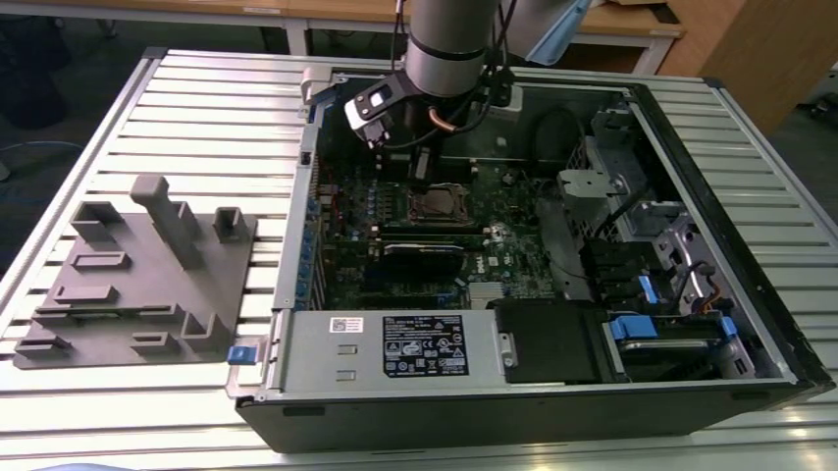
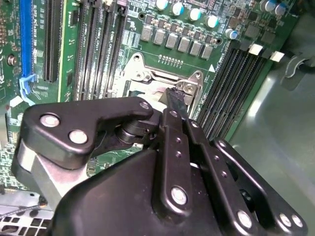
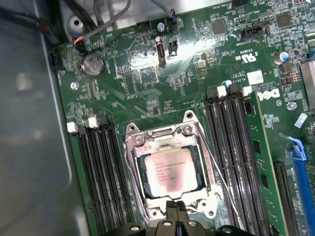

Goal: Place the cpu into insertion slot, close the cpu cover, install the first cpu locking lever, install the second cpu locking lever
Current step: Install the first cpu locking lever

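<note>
Tool first: its two black fingers look pressed together with no gap, closed on nothing as far as I can see, and the tip sits right at the edge of the CPU socket on the motherboard. In the first wrist view the same tip pokes in just beside the socket's rim.

Going big to small: slatted metal table, with a grey fixture block on it toward the exterior view's left, well apart from the action. Open computer case lying on its side, green motherboard inside, robot arm reaching down into it.

Then the insertion slot, with the cpu already lying flat in it, silver top up. The cpu cover looks to be down around the chip, the chip showing through its cut-out. A thin wire locking lever runs along one side of the socket, its long axis parallel to the memory slots, and I'd guess it isn't hooked down yet.

Key bit: the socket lies directly ahead of the tool tip, basically touching distance.
</note>
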`<state>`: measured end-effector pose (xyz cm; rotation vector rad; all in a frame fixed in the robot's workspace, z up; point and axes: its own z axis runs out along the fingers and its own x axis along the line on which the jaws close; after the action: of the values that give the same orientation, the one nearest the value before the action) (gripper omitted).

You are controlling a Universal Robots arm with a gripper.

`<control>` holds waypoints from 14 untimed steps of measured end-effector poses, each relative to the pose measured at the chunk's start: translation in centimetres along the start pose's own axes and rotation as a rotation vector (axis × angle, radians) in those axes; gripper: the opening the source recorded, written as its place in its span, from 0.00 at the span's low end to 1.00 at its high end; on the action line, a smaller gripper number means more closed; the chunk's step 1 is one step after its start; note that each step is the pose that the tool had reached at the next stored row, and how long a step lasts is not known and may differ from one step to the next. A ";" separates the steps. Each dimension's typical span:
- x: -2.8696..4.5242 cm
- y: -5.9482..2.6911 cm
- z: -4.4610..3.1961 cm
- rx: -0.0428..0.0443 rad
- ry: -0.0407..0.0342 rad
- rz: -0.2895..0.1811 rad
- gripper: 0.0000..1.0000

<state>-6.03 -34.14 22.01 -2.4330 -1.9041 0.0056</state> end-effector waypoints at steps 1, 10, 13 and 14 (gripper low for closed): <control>0.00 0.00 0.00 -0.0001 0.0001 -0.001 0.11; 0.00 0.00 0.00 0.0043 -0.0065 -0.150 0.11; 0.00 0.00 0.00 0.0059 -0.0088 -0.203 0.11; 0.00 0.00 0.00 0.0063 -0.0094 -0.217 0.11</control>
<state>-6.04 -34.14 22.01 -2.2132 -2.1566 0.0142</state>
